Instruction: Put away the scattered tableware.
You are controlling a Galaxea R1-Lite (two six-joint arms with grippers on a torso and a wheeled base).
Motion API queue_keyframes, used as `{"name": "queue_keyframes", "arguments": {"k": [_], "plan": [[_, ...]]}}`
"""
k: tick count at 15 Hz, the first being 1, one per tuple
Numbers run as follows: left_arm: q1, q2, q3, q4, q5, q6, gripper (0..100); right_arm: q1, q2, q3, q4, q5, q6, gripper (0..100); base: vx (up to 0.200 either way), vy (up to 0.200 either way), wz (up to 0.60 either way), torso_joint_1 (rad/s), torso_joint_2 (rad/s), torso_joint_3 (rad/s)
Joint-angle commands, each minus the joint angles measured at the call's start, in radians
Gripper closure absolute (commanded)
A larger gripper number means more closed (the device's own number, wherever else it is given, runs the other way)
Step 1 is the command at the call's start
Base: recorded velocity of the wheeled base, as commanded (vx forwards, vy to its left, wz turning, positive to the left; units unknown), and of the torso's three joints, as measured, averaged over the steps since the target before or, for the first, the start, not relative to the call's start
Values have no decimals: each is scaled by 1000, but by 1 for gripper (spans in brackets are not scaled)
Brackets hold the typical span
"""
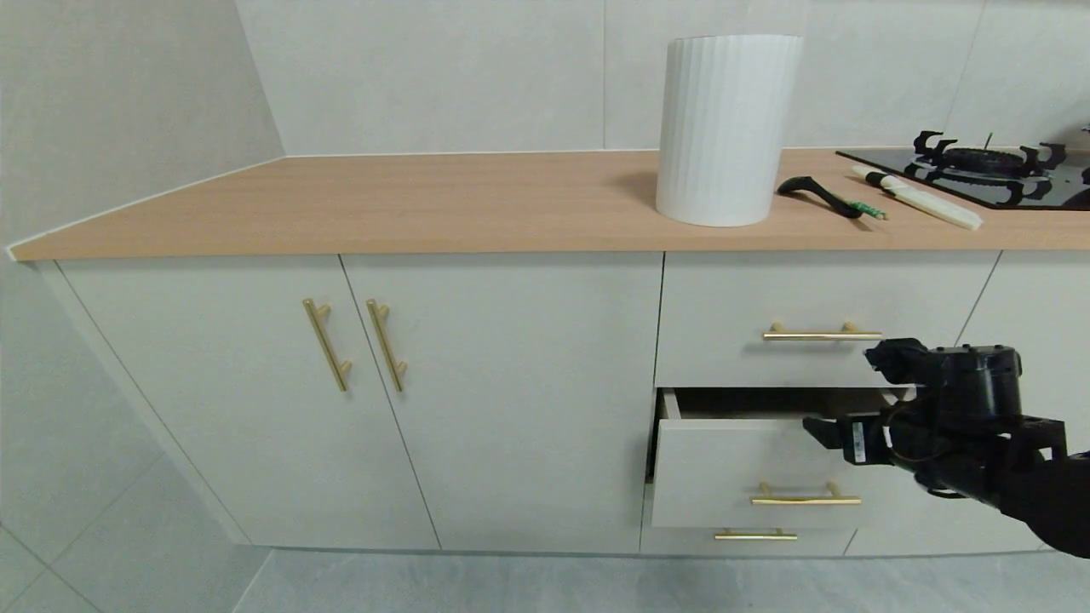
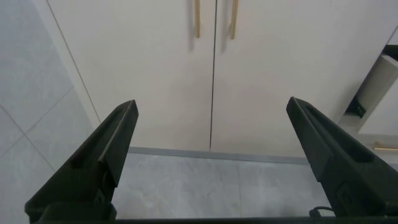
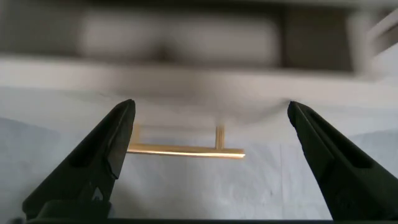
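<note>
One open drawer (image 1: pixel 724 460) faces the right claw (image 1: pixel 845 390) (spread wide).

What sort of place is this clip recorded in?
Most likely a home kitchen: a wooden countertop over pale cabinets, a gas hob at its right end, and a black utensil lying beside a white ribbed container. One drawer stands open.

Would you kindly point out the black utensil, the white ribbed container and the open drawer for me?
black utensil (image 1: pixel 828 198): head view, on its handle.
white ribbed container (image 1: pixel 728 128): head view, middle of its side wall.
open drawer (image 1: pixel 724 464): head view, on its front panel.
</note>
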Motion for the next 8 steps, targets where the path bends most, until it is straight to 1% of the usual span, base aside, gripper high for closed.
{"name": "queue_keyframes", "arguments": {"k": [1, 2, 4, 5, 6, 7, 8], "plan": [[1, 0, 0, 0, 0, -1, 0, 30, -125, -2, 8, 3, 12, 0, 0, 0, 0, 0, 0, 0], [1, 0, 0, 0, 1, -1, 0, 38, -100, -5, 0, 3, 32, 0, 0, 0, 0, 0, 0, 0], [1, 0, 0, 0, 1, -1, 0, 44, -4, -11, -78, 0, 50, 0, 0, 0, 0, 0, 0, 0], [1, 0, 0, 0, 0, -1, 0, 44, 62, -9, -153, -6, 50, 0, 0, 0, 0, 0, 0, 0], [1, 0, 0, 0, 0, -1, 0, 44, 96, -8, -193, -14, 50, 0, 0, 0, 0, 0, 0, 0], [1, 0, 0, 0, 0, -1, 0, 44, 182, -8, -281, -39, 47, 0, 0, 0, 0, 0, 0, 0], [1, 0, 0, 0, 0, -1, 0, 44, 213, -9, -318, -39, 47, 0, 0, 0, 0, 0, 0, 0]]}}
